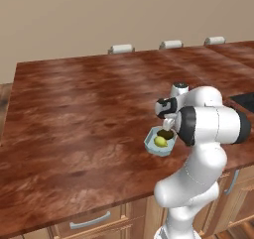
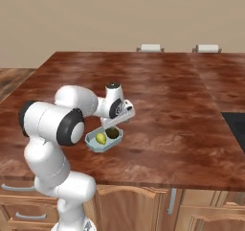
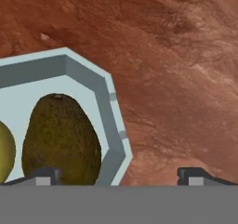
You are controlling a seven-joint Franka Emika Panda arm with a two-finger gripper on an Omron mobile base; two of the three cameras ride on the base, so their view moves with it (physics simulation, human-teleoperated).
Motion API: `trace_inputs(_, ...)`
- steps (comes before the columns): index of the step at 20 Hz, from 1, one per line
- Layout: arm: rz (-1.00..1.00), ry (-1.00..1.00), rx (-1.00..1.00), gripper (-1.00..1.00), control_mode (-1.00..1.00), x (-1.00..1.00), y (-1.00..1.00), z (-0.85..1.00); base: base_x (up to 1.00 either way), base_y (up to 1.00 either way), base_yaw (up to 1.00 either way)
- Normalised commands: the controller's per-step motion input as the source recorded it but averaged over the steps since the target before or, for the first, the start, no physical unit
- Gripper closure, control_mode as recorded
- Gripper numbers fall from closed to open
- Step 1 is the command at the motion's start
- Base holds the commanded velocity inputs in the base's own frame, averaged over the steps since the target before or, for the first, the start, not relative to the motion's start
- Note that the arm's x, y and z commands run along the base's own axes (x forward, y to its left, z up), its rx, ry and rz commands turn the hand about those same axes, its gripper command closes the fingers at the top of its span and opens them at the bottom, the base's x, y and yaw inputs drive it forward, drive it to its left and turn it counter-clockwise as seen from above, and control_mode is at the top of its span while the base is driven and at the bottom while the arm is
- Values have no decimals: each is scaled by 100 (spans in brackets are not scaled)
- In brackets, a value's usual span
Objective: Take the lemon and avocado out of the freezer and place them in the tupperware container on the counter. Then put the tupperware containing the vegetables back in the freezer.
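We find the lemon (image 1: 160, 141) and the avocado (image 1: 165, 134) both lying in the tupperware container (image 1: 150, 145), so we judge the first half of the task done. What is left is to grasp the tub and carry it back to the freezer. Our jaws (image 3: 119, 175) are released and spread wide, holding nothing. They hang just above the tub, straddling its near wall: one tip sits over the avocado (image 3: 60, 139) inside, the other over bare wood outside the rim (image 3: 109, 121). The lemon (image 3: 5, 153) lies just beyond the avocado, further from the jaws. The tub rests near the front edge of the glossy reddish-brown tabletop (image 1: 79, 109). Pale cabinets with silver handles (image 1: 89, 221) run below it, and a plain beige wall (image 2: 95, 14) stands behind.
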Motion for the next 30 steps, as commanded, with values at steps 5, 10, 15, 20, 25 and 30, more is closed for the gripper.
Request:
trace_inputs(5, 0, 0, 8, -100, -100, -60, 30, 18, 0, 0, 0)
trace_inputs(10, -6, 0, 7, -100, -100, 30, -10, 56, 0, 0, 0)
trace_inputs(15, -12, 3, 0, -100, -100, 60, -42, 16, 0, 0, 0)
trace_inputs(20, -6, 1, 1, -100, -100, -34, 1, 0, 0, 0, 0)
trace_inputs(25, -7, 0, 3, -100, -100, -86, 50, 0, 0, 0, 0)
trace_inputs(30, -31, 0, 6, -100, -100, -70, 78, 4, 0, 0, 0)
